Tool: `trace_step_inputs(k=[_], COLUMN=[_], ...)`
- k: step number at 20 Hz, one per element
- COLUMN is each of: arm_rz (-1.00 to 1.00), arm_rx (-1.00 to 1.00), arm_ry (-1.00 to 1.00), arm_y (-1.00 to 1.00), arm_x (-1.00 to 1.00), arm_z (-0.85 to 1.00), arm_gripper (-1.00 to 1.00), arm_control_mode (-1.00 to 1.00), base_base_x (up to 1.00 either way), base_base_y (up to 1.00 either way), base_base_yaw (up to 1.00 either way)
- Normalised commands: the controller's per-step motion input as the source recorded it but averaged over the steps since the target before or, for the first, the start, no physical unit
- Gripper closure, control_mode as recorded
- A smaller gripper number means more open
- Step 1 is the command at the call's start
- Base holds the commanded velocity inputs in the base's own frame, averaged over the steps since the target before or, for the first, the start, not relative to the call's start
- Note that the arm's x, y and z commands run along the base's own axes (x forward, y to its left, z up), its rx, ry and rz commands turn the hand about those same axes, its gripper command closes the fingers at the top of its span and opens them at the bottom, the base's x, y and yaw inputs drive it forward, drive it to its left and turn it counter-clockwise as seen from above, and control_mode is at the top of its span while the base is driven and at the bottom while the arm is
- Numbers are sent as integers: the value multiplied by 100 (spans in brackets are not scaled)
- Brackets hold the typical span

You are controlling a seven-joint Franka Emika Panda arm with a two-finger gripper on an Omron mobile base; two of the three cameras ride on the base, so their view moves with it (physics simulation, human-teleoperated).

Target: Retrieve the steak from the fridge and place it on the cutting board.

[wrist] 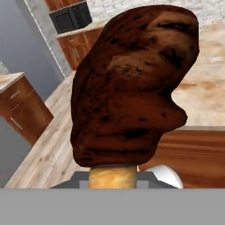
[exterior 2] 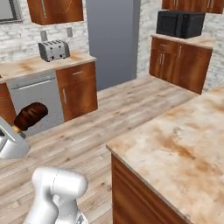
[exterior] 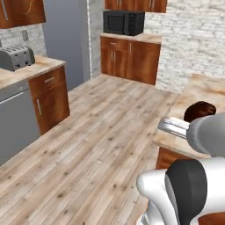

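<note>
The pincer [wrist: 113,176] is clamped on the steak [wrist: 132,83], held in the air above the floor by the near island [exterior 2: 183,144] edge. At 11 o'clock stands the fridge [exterior 2: 111,39]; microwave [exterior 2: 180,22] at 1 o'clock, toaster [exterior 2: 53,50] at 10.

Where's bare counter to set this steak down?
The island counter beside the arm is bare from its near edge back toward the microwave. The far counter is tighter, with the toaster on it. Fingers hold the steak.
</note>
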Motion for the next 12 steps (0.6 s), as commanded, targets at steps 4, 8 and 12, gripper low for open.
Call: trace_step_inputs(k=[4, 8, 12], arm_rz=[0, 0, 0], arm_rx=[0, 0, 0], arm_ry=[0, 0, 0], arm_y=[0, 0, 0], arm_x=[0, 0, 0], arm_z=[0, 0, 0], arm_gripper=[100, 100, 100], arm_control_mode=[100, 100, 100], base_base_x=[-1, -24, -24], base_base_y=[27, 36, 20], base_base_yaw=[79, 71, 75])
